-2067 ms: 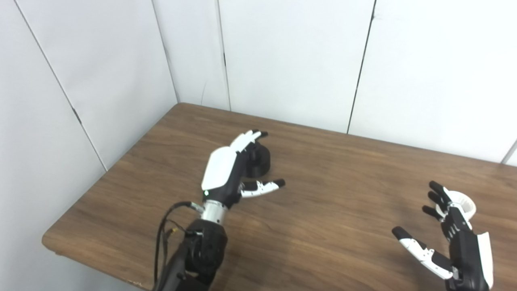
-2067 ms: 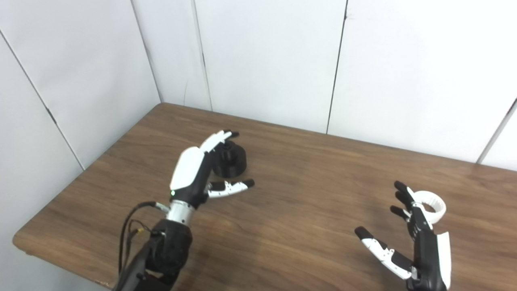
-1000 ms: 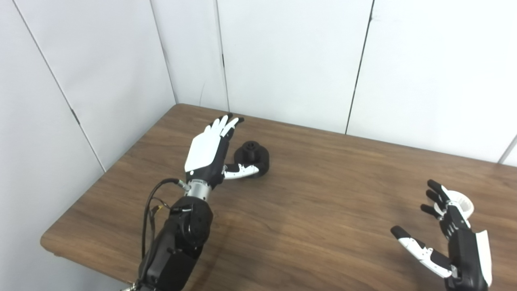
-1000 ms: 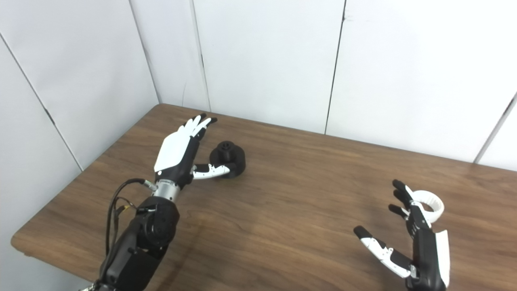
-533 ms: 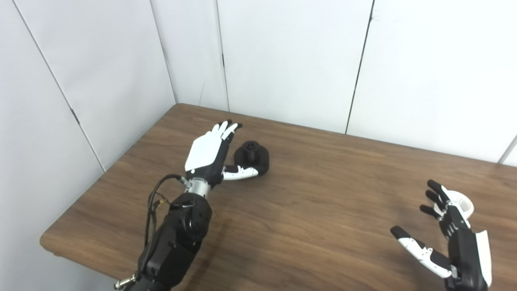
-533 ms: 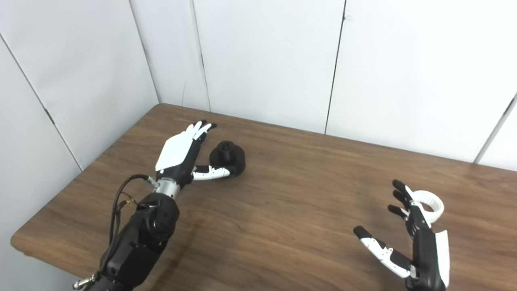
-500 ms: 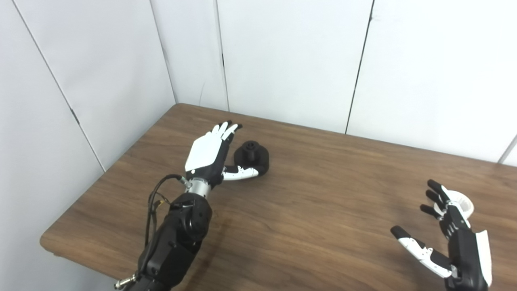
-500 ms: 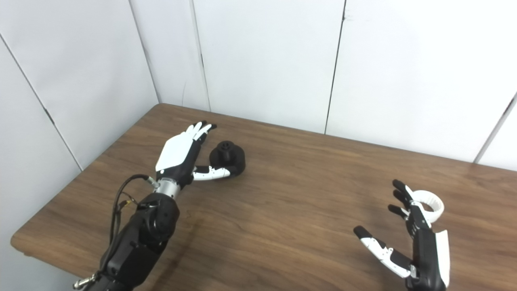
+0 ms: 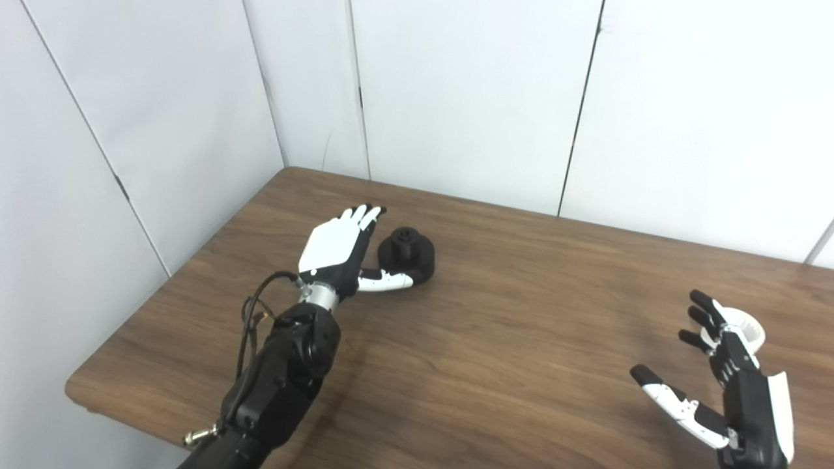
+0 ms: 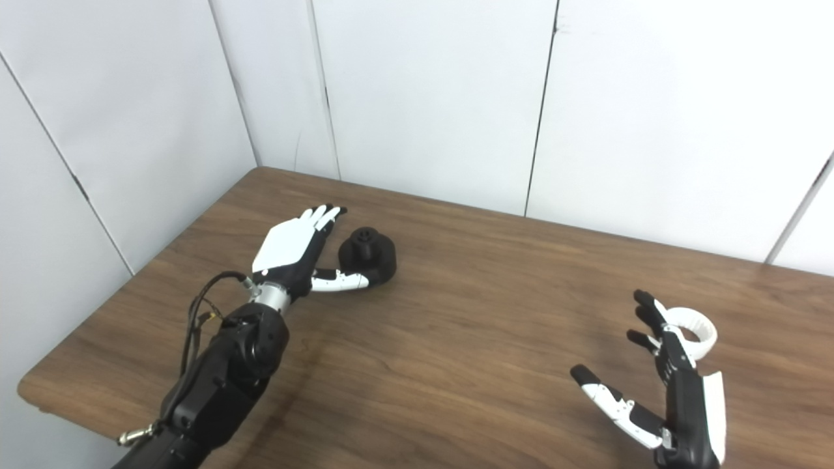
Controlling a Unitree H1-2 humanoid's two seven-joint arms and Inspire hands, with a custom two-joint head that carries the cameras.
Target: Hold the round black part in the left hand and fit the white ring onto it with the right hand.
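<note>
Wooden surface [image 9: 495, 339] set against white wall panels [image 9: 469, 98]. Round black part [image 9: 408, 253] standing upright toward the far left corner of the surface, narrow knob on top. Left hand [image 9: 335, 251] just beside it on the left, palm turned toward it, fingers [image 9: 360, 215] stretched out straight and close together past the part's far left side, thumb [image 9: 384, 281] reaching along the near side of the part, at or almost at its base; contact hard to judge. Hand spread, nothing clasped. Black forearm with a loose cable [image 9: 251, 319] running back toward the near left edge.

White ring [image 10: 694, 331] lying flat near the right edge of the surface, well apart from the black part. Right hand [image 10: 671, 391] near the near right corner, palm facing left, fingers [image 10: 646, 320] apart and pointing up in front of the ring, partly covering its left side, thumb [image 10: 603, 396] splayed toward the left. Open, holding nothing; touching the ring or not cannot be told.
</note>
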